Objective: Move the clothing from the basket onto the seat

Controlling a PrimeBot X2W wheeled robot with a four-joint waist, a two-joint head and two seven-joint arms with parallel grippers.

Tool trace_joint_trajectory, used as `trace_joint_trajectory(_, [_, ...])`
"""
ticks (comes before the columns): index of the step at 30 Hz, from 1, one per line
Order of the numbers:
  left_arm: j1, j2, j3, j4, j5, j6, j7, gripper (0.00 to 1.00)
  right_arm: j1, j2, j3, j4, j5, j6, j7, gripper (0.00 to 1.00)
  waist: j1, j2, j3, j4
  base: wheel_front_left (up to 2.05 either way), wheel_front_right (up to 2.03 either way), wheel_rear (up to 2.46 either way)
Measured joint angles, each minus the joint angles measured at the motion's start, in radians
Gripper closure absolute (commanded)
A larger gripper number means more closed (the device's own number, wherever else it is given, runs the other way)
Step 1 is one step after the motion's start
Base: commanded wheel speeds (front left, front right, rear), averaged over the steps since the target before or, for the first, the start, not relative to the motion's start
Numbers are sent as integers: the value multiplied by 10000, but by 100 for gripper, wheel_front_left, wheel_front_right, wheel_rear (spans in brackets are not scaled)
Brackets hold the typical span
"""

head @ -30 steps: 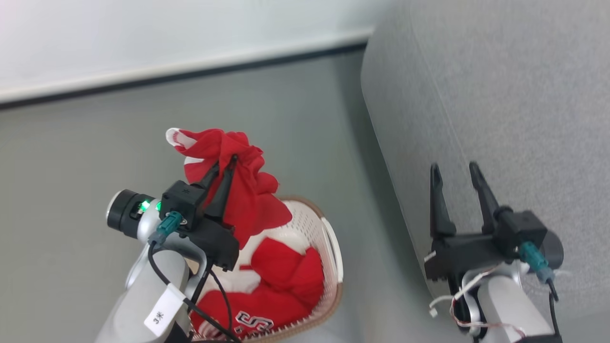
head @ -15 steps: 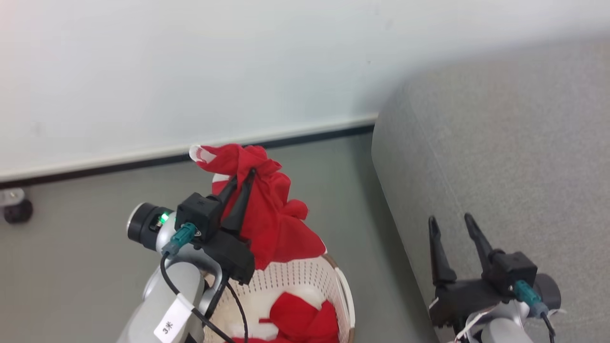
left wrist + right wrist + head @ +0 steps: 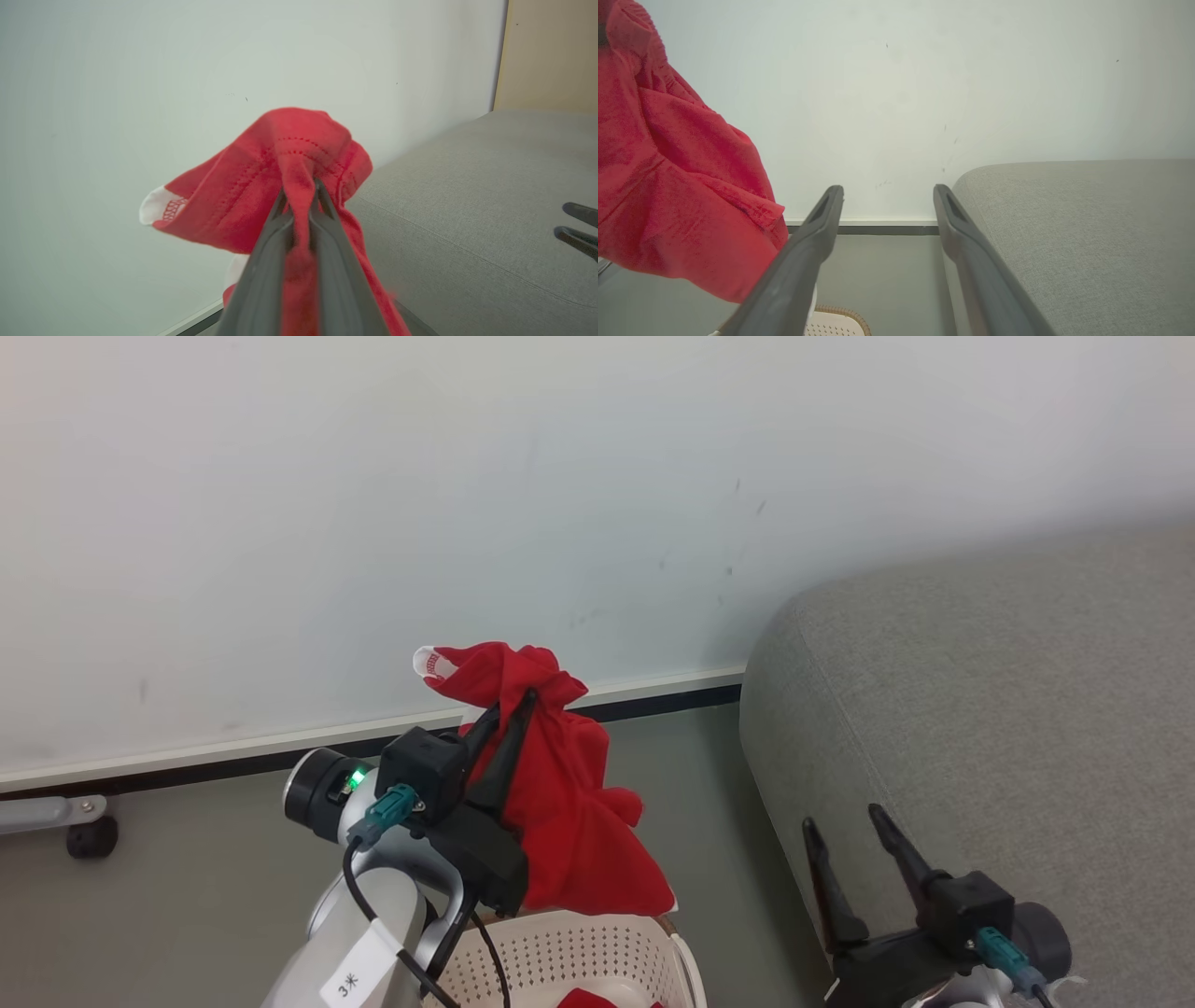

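My left fingers pinched a red garment just above the basket; my right fingers stood spread, empty, right of the basket; mid-carry, I judged; next my right fingers needed to come left and grip the garment.

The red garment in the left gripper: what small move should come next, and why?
Probably bring the open right gripper left to grip the garment, the left jaws staying shut. The red garment hangs pinched in the left gripper above the basket, and the seat lies to its right, not under it.
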Motion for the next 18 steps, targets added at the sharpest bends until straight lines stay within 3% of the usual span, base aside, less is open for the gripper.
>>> trace_joint_trajectory(9, [87, -42, -330, -487, -100, 0, 441, 100, -920, -113, 924, 867, -380, 901, 19, 0, 2, 2, -81, 161, 0, 0, 0])
trace_joint_trajectory(18, [96, -63, -800, -905, -184, -2, 782, 100, -2211, -138, 1852, 2046, -796, 1350, 347, 0, 2, 2, 26, 457, 0, 0, 0])
